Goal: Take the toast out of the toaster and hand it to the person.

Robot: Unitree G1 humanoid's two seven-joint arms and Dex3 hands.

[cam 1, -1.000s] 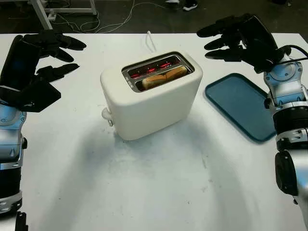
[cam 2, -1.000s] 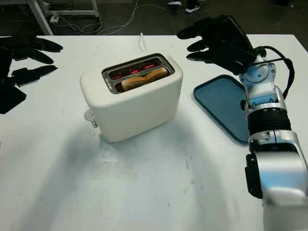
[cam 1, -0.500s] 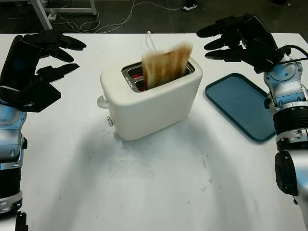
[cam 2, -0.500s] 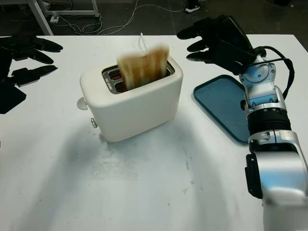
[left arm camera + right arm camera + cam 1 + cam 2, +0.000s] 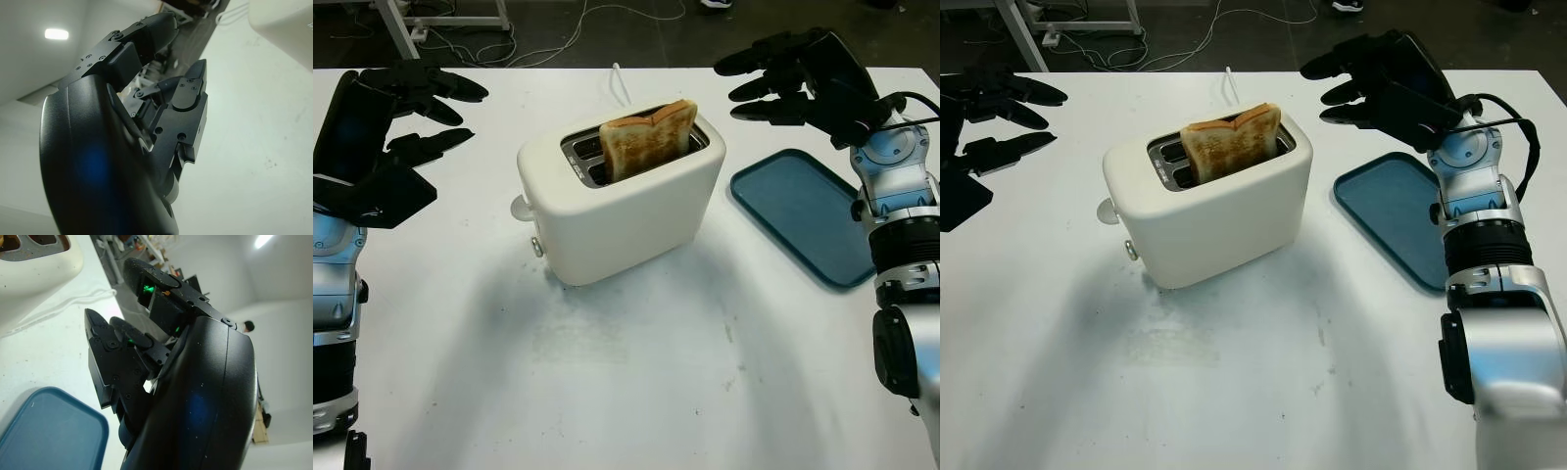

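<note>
Standing half out of the near slot of the cream-white plastic toaster (image 5: 619,201) mid-tabletop, the browned slice of toast (image 5: 647,137) is untouched. Both hands hold nothing: left hand (image 5: 403,108) open by the left edge, right hand (image 5: 793,76) open near the far right corner. Grasping and handover remain.

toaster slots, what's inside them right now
One browned slice of toast stands up out of a slot of the cream plastic toaster. Its lower part is hidden inside; the other slot looks dark.

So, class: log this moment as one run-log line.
toast: up in toaster slot | left hand: open, left of toaster | right hand: open, above tray
</note>
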